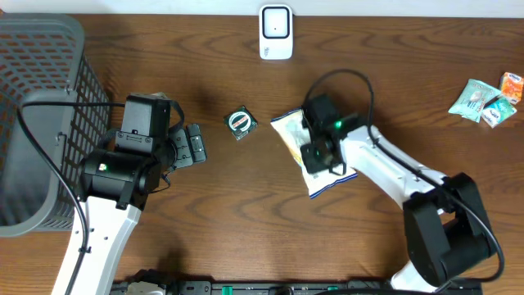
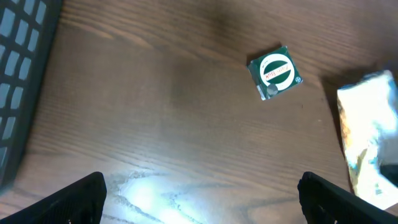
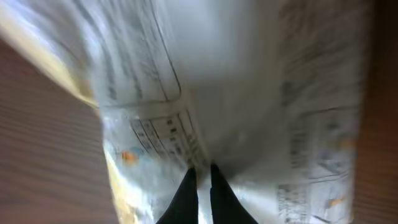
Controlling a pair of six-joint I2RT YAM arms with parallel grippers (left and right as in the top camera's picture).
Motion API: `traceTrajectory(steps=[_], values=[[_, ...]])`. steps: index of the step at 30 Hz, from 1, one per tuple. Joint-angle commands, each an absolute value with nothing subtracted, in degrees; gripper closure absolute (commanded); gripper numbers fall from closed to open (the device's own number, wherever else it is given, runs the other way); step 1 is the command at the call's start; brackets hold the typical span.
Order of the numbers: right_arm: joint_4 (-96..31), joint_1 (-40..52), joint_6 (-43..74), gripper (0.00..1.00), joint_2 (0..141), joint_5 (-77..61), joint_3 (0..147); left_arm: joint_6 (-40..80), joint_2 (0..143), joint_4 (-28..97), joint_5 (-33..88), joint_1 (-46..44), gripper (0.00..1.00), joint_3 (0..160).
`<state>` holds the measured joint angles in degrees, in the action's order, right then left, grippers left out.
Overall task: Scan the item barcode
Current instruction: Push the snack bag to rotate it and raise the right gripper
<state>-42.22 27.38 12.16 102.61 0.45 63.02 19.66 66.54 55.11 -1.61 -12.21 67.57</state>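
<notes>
Gripping: nothing; the right end effector [image 3: 199,180] is shut just over the snack bag [image 1: 288,131], its two dark fingertips meeting above the printed film.
Snack bag: just right of the middle of the overhead frame; whether it touches the wood of the desk [image 1: 246,213] I cannot tell.
Long axis: upper left to lower right in the overhead frame, with the shut end effector over its middle.
Scanner: the white scanner [image 1: 276,33] sits at top centre, up and slightly left of the bag and well apart.
Nearer arm: the right. The left end effector [image 1: 195,146] stands wide open and empty, left of centre beside the basket [image 1: 49,82].
Right wrist view: blurred print and boxed text up close; no barcode can be made out.
Left wrist view: a green packet [image 2: 275,71] alone on the wood, with the bag's edge at frame right.
Overhead only: the scanner, and loose packets [image 1: 487,98] at upper right.
</notes>
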Motion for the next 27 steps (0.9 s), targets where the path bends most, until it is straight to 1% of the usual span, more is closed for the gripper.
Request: traceTrajectory(steps=[1,6,8,10,11,12,13,15,16,18,19,22,27], values=[[-41.52,27.20,11.77,0.97,103.28,1.15,61.12,20.18,66.65,55.07,-1.54,-12.12,0.02,68.10],[-43.86,27.20,11.97,0.99,101.95,0.95,64.10,20.18,66.65,55.07,-1.54,-12.12,0.02,68.10],[-45.71,27.03,11.94,0.98,101.36,1.45,66.57,20.18,66.65,55.07,-1.54,-12.12,0.02,68.07],[-47.24,26.63,11.92,0.94,101.03,2.55,69.54,20.18,66.65,55.07,-1.54,-12.12,0.02,68.10],[-47.79,26.30,11.92,0.90,100.90,3.31,71.20,20.18,66.65,55.07,-1.54,-12.12,0.02,68.10],[-47.83,26.06,11.92,0.84,100.90,4.05,72.34,20.18,66.65,55.07,-1.54,-12.12,0.02,68.10],[-47.75,25.56,11.90,0.68,100.86,5.08,73.95,20.18,66.65,55.07,-1.54,-12.12,0.02,68.07],[-46.83,24.69,11.79,0.51,100.86,6.15,75.40,20.18,66.65,55.07,-1.52,-12.12,0.02,68.10],[-45.98,24.23,11.38,0.45,100.86,6.13,75.64,20.18,66.65,55.07,-1.54,-12.12,0.02,68.07],[-43.42,22.81,11.00,0.39,100.88,5.89,75.68,20.18,66.65,55.07,-1.54,-12.12,0.02,68.07],[-42.46,22.06,10.70,0.37,100.95,5.56,75.66,20.18,66.65,55.07,-1.54,-12.12,0.02,68.07],[-40.42,19.27,9.80,0.35,101.10,2.68,75.66,20.18,66.65,55.07,-1.54,-12.12,0.02,68.07],[-39.09,14.66,2.79,0.33,101.97,-10.61,75.61,20.18,66.65,55.07,-1.54,-12.12,0.02,68.10]])
